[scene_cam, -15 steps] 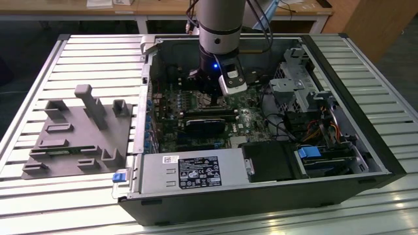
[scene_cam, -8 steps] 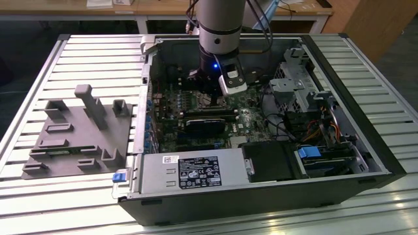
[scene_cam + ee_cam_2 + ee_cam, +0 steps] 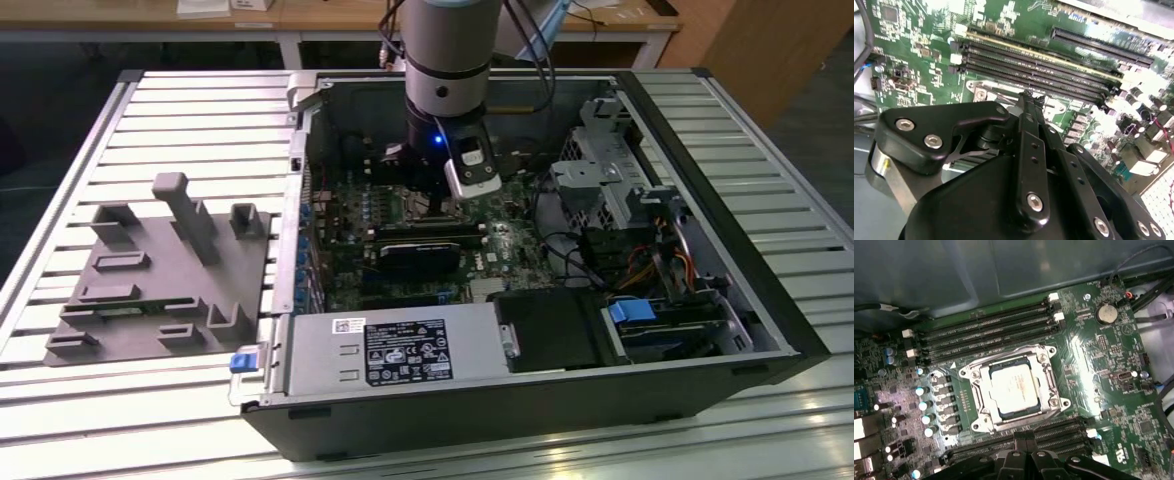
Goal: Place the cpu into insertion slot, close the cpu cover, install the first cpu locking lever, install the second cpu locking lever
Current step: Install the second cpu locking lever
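In the first wrist view, nearest the camera, the gripper (image 3: 1026,439) shows as two dark fingers (image 3: 1021,441) drawn together into one narrow tip, with nothing between them as far as the view allows. Just beyond that tip lies a bank of long black memory slots (image 3: 1054,432), and right past them the insertion slot (image 3: 1014,388) on the green motherboard (image 3: 1104,370).

The cpu (image 3: 1013,387) sits flat in the slot, its dull silver top facing up and its edges square to the socket. The cpu cover (image 3: 1046,382) looks to be down over it, a silvery frame bordering the chip on all sides, though the glare leaves it unclear whether the frame is fully seated or whether either locking lever is latched. So the chip lies straight ahead of the fingers, one row of memory slots away, and below them; the socket sits slightly skewed, its edges facing roughly toward and away from the fingertips. A second bank of memory slots (image 3: 984,330) runs on the socket's far side.

In the second wrist view the closed gripper (image 3: 1030,100) hangs just over the socket's metal frame (image 3: 985,91), beside the memory slots (image 3: 1034,62).

In the exterior view the arm (image 3: 447,60) reaches down into the open computer case (image 3: 534,400) on the slatted counter (image 3: 200,110), its gripper (image 3: 434,195) low above the board, near a black part (image 3: 424,258). A grey fixture (image 3: 154,270) stands well apart toward the exterior view's left.
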Controlling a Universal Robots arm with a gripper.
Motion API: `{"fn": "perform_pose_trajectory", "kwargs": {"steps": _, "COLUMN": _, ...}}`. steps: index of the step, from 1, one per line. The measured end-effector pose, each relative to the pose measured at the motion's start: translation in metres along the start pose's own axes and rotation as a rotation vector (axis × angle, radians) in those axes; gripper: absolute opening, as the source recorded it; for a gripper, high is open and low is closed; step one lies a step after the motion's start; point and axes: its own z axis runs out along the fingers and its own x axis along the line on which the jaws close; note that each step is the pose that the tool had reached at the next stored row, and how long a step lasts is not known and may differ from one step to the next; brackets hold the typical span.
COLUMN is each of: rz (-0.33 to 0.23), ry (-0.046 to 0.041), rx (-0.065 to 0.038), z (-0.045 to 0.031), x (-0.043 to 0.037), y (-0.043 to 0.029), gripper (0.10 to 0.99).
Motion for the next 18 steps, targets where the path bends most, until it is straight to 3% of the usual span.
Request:
{"fn": "perform_pose_trajectory", "kwargs": {"steps": 3, "rz": 0.0, "ry": 0.0028, "rx": -0.011, "z": 0.0017, "x": 0.0022, "y": -0.0008, "gripper": 0.102}}
{"fn": "perform_pose_trajectory", "kwargs": {"steps": 9, "rz": 0.0, "ry": -0.0021, "rx": -0.016, "z": 0.0043, "x": 0.0085, "y": -0.0037, "gripper": 0.102}}
{"fn": "perform_pose_trajectory", "kwargs": {"steps": 12, "rz": -0.001, "ry": -0.0095, "rx": -0.018, "z": 0.0062, "x": 0.0108, "y": -0.0055, "gripper": 0.102}}
{"fn": "perform_pose_trajectory", "kwargs": {"steps": 18, "rz": -0.004, "ry": -0.0331, "rx": -0.025, "z": 0.0106, "x": 0.0161, "y": -0.0094, "gripper": 0.102}}
